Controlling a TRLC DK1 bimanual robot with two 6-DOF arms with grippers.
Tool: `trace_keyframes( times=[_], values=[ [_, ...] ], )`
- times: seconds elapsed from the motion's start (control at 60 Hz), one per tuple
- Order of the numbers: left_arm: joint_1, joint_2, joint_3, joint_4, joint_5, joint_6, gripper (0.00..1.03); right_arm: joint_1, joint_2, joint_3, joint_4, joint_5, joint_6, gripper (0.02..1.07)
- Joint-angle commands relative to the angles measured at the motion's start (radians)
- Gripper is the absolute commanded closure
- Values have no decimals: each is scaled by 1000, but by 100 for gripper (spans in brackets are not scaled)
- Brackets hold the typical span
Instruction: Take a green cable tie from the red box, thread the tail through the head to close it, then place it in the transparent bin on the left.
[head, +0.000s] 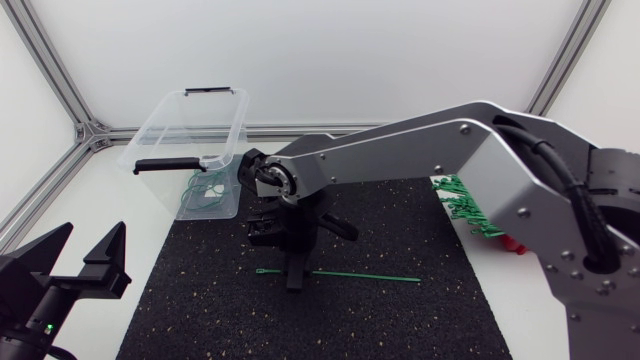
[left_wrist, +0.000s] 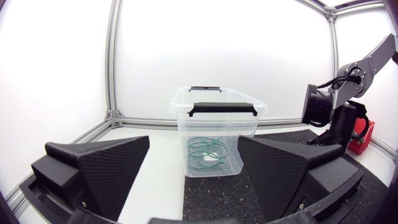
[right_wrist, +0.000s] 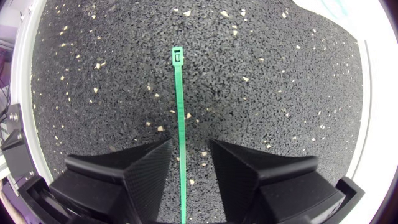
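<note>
A straight green cable tie (head: 360, 277) lies flat on the black mat (head: 200, 310), unthreaded, its head (right_wrist: 178, 56) to the left of my right gripper. That right gripper (head: 294, 284) points down at the mat over the tie's head end. In the right wrist view the tie (right_wrist: 180, 112) runs between the open fingers of the gripper (right_wrist: 191, 149), and neither finger touches it. My left gripper (head: 78, 258) stands open and holds nothing at the mat's near left corner, facing the transparent bin (left_wrist: 214, 124). The bin (head: 190, 125) holds closed green ties (head: 205, 192).
The red box (head: 512, 243) with several green ties (head: 462, 205) sits at the mat's right edge, partly hidden by my right arm (head: 420, 150). The bin has black handles. The frame's metal posts (head: 50, 75) border the table at the back.
</note>
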Motion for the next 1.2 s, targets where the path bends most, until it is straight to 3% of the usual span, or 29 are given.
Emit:
trace_keyframes(
  times=[0.0, 0.183, 0.467, 0.767, 1.183],
  values=[
    [-9, -11, -39, -14, 5, -13, 4, 4, -25, -53, -20, -11, -12, 42],
    [-9, -13, -43, 31, 5, -9, 4, 3, -83, -82, -7, -16, -17, 40],
    [-23, -4, 69, -73, 5, -1, 4, -16, -186, -134, 16, -43, -23, 37],
    [-69, 173, 201, -147, 19, 17, 4, -17, -220, -190, 89, -114, -40, 36],
    [-121, 559, 410, -248, 180, 20, 10, -13, -108, -113, 157, -186, -57, 36]
  ],
)
